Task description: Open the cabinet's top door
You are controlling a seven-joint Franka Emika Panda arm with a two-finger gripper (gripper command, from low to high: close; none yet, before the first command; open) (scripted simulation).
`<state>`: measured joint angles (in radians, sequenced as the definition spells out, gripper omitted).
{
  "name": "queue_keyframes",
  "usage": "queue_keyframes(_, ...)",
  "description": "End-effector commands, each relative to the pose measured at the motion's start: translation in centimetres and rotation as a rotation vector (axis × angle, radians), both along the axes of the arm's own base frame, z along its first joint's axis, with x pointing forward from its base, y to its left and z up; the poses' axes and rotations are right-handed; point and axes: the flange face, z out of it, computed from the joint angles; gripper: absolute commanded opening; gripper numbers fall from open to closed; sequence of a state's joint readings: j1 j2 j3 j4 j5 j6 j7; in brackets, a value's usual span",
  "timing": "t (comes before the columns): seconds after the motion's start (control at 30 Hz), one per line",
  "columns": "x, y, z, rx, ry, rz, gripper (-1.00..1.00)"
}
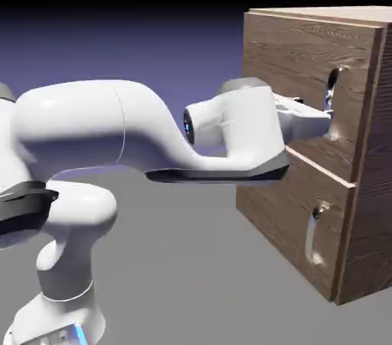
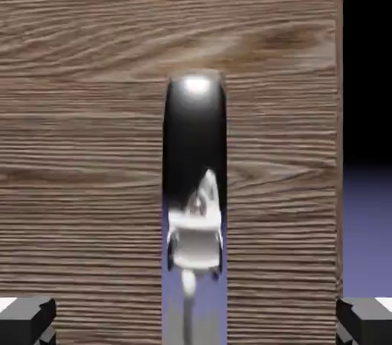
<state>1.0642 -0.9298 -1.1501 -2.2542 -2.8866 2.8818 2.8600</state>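
Top door [image 1: 306,68] handle [image 2: 194,206] between spread fingertips [image 2: 27,319]

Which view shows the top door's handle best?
The hand view: the handle sits centred and large, face-on against the top door. The exterior view shows the handle only small, at an angle, partly behind the gripper.

The cabinet [image 1: 306,206] looks like dark brown wood with a clear grain and a matt surface, and the top door [image 2: 84,144] shows the same wavy grain. Its handle [image 2: 194,183] is polished metal, shiny like a mirror. The arm [image 1: 115,133] looks like smooth, glossy white plastic, and the fingertips [image 2: 27,319] are matt dark grey.
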Motion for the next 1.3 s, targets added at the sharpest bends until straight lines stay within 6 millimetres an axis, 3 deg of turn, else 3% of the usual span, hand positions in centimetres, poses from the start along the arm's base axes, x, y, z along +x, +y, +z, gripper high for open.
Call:
queue_keyframes(0.0, 1.0, 0.0, 0.0, 0.0, 0.0, 0.0, 0.0)
queue_keyframes(0.07, 3.0, 0.2, 0.0, -0.002, 0.0, -0.001, 0.0)
queue_keyframes(0.1, 3.0, 0.2, 0.0, -0.002, 0.0, -0.001, 0.0)
queue_keyframes(0.13, 3.0, 0.2, 0.0, -0.002, 0.0, -0.001, -1.0)
queue_keyframes(0.17, 3.0, 0.2, 0.0, -0.002, 0.0, -0.001, -1.0)
queue_keyframes(0.7, -7.4, 4.6, 0.0, -0.004, 0.0, -0.243, -1.0)
queue_keyframes(1.27, -16.8, 11.7, 0.0, -0.003, 0.0, -0.497, -1.0)
